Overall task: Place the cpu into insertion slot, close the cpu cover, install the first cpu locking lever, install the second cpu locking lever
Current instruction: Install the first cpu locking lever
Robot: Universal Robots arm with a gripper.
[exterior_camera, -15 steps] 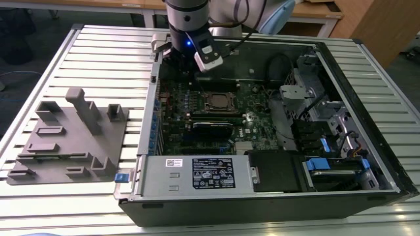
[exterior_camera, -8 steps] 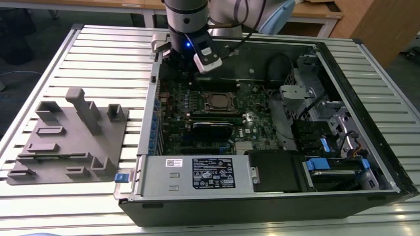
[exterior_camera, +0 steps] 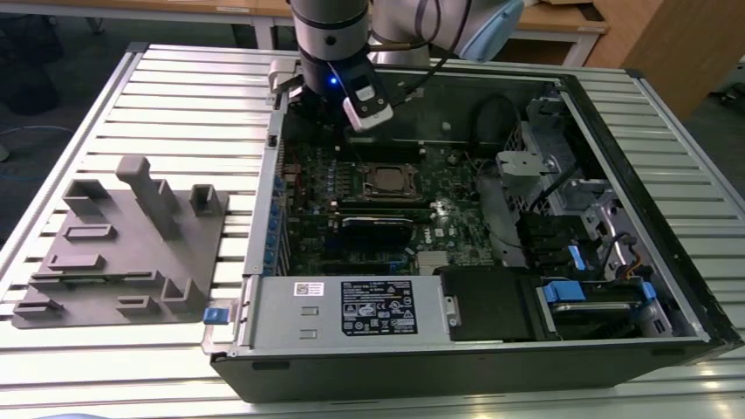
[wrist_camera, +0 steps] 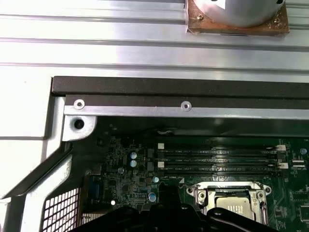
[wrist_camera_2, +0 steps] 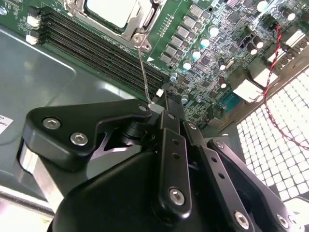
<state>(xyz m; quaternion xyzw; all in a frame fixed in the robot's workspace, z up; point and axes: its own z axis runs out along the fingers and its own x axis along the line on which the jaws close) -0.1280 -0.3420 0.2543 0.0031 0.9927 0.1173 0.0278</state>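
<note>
Slatted silvery tabletop (exterior_camera: 174, 96) w/ wooden desks (exterior_camera: 559, 22) behind, grey floor (exterior_camera: 105, 39) & wood cabinet (exterior_camera: 658, 39) at exterior view's right.

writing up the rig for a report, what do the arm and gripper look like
The arm is a silver-grey tube with a pale blue joint cap, a black cable and a small blue light on its dark wrist. The gripper is black, built of bolted linkage bars with silver screw heads.

One cpu (wrist_camera_2: 108, 8), one cpu cover (wrist_camera_2: 141, 20), one computer case (exterior_camera: 349, 377), one grey holder (exterior_camera: 128, 249)
</note>
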